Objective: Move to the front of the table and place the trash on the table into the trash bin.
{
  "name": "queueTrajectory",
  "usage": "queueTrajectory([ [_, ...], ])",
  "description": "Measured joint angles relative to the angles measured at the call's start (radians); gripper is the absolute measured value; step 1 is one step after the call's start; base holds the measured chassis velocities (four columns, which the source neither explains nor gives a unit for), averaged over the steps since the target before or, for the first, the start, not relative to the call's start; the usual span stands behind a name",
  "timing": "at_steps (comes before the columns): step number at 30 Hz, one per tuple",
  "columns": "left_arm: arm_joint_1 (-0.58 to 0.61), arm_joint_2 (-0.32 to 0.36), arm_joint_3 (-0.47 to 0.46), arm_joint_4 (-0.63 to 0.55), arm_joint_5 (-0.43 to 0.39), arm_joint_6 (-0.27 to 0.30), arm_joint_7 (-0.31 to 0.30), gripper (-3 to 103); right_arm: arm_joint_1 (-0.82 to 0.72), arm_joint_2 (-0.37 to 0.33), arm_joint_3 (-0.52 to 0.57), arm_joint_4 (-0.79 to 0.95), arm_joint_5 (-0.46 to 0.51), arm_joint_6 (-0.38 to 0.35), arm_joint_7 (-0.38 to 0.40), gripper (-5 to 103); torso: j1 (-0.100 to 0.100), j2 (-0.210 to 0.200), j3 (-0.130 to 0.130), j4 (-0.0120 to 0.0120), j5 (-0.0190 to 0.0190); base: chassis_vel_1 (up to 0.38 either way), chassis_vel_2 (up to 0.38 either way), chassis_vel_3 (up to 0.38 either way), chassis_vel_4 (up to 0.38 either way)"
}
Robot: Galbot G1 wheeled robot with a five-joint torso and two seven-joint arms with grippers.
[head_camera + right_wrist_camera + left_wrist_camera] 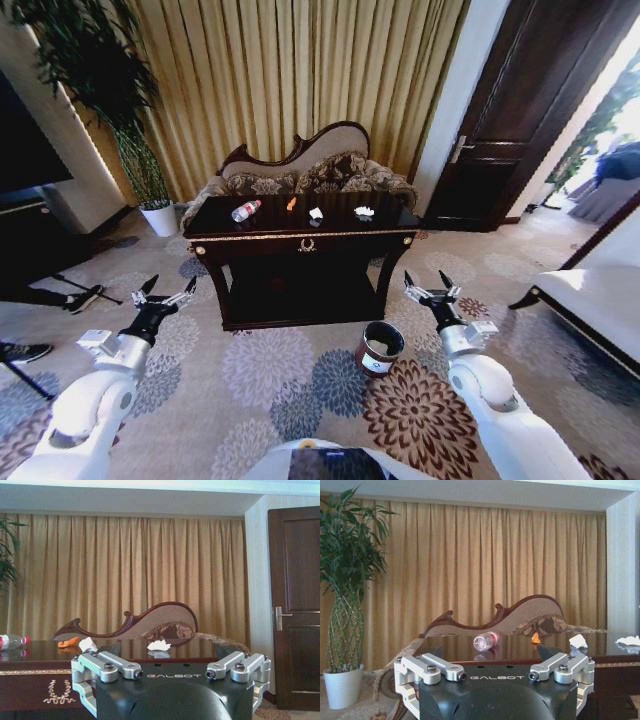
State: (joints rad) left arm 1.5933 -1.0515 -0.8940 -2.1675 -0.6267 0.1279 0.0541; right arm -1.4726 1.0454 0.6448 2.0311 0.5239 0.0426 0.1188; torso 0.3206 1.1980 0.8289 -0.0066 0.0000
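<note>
Both sets of fingers are spread wide and empty, with GALBOT printed on each wrist housing, the left gripper (167,292) and right gripper (430,285) held out low toward the table (300,237) carrying the trash (245,210) ahead, trash bin (379,348) on the carpet just inside the right one.

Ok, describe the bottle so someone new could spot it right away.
Find the dark table in front of the sofa. On its top, the bottle lies on its side at the left end of the litter row, the only clear item, with a red cap.
</note>
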Motion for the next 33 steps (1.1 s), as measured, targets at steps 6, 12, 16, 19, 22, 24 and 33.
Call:
queueTrajectory([
  [6,-0.001,0.0,0.0,0.002,0.0,-0.002,0.002,100,-0.003,0.0,0.0,0.001,0.0,0.0,0.0,100,0.0,0.0,0.0,0.0,0.0,-0.154,0.148,0.151,-0.15],
  [12,0.0,0.0,-0.001,0.005,0.0,-0.005,0.006,100,-0.005,0.001,-0.001,0.002,-0.001,0.0,0.0,100,0.0,0.0,0.0,0.0,0.0,-0.15,0.134,0.146,-0.144],
  [16,0.0,-0.001,-0.001,0.005,0.0,-0.005,0.006,100,-0.005,0.001,-0.001,0.002,-0.001,0.0,0.0,100,0.0,0.0,0.0,0.0,0.0,-0.14,0.146,0.133,-0.164],
  [19,0.001,-0.003,-0.001,0.005,0.0,-0.005,0.007,100,-0.006,0.001,-0.001,0.005,-0.001,0.0,0.0,100,0.0,0.0,0.0,0.0001,0.0,-0.13,0.167,0.141,-0.156],
  [22,0.002,-0.003,-0.002,0.004,-0.001,-0.005,0.007,100,-0.006,0.001,0.0,0.007,-0.001,-0.001,0.0,100,0.0,0.0,0.0,0.0001,0.0,-0.139,0.169,0.164,-0.153],
  [24,0.002,-0.002,-0.003,0.004,-0.001,-0.005,0.007,100,-0.005,0.001,0.001,0.007,-0.001,-0.001,0.0,100,0.0,0.0,0.0,0.0001,0.0,-0.134,0.146,0.157,-0.147],
  [33,0.007,0.002,-0.012,-0.001,-0.005,-0.003,0.008,100,-0.001,0.001,0.004,0.009,0.001,-0.002,0.0,100,0.0,0.0,0.0,0.0001,0.0001,-0.156,0.145,0.157,-0.15],
])
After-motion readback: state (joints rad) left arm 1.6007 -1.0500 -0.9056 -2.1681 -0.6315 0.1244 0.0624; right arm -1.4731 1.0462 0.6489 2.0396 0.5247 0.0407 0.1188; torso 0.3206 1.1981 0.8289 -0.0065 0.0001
